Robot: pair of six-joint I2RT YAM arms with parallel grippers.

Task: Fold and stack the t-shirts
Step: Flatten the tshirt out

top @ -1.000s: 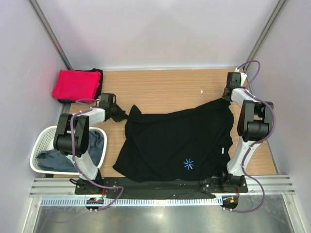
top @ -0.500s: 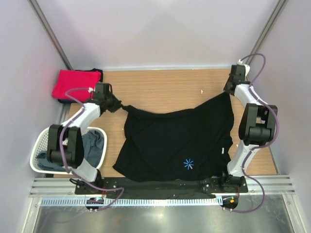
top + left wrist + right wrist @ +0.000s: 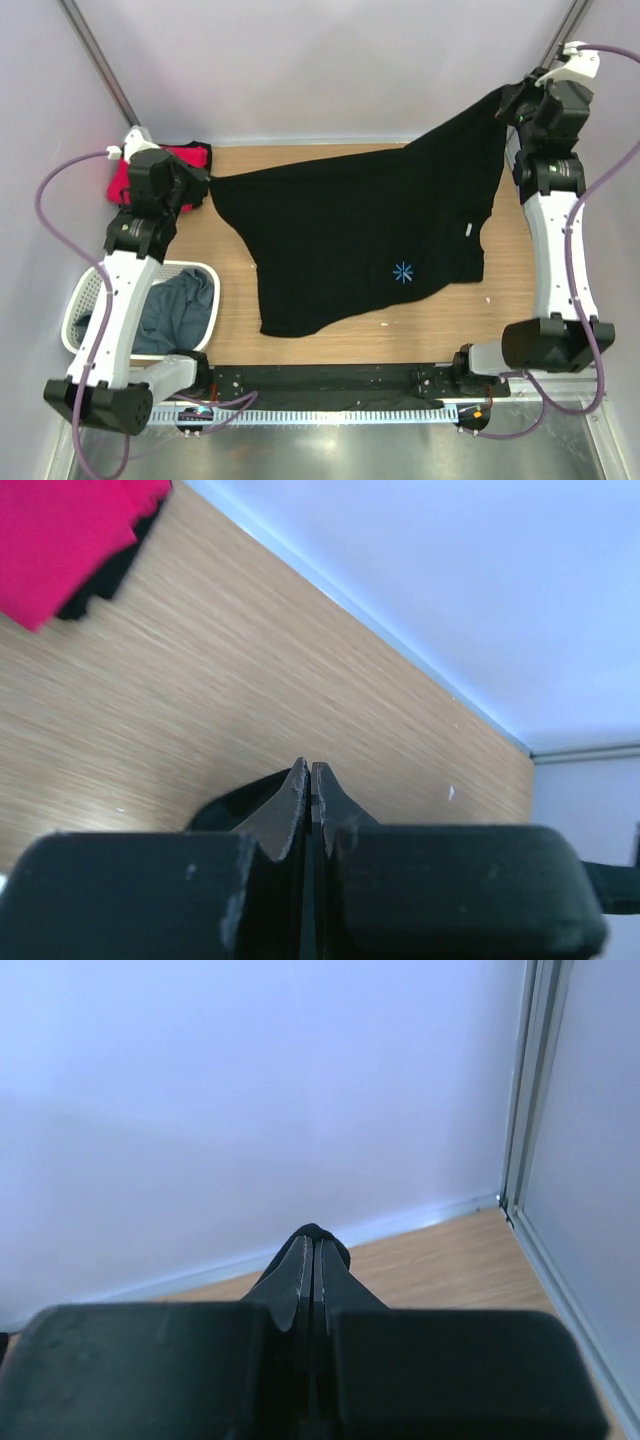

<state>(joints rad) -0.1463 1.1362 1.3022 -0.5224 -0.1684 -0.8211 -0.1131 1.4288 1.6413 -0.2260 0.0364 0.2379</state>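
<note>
Top external: fixed high above and behind the arm bases (image 3: 330, 382), looking down over the whole table (image 3: 430, 335). Left wrist: tight behind the left gripper (image 3: 308, 772), facing far-right across the table; shares the red t-shirt (image 3: 60, 540) with the overhead. Right wrist: tight behind the right gripper (image 3: 312, 1238), facing the far wall (image 3: 200, 1110) and far-right corner post (image 3: 525, 1090).

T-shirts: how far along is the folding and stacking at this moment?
Done: the red t-shirt lies folded at the far-left corner of the table, on some black cloth. In hand: the black t-shirt hangs spread between the left gripper and the right gripper, each shut on an upper corner, not yet folded. Left: fold and stack it, then the grey-blue t-shirt crumpled in the white laundry basket.
</note>
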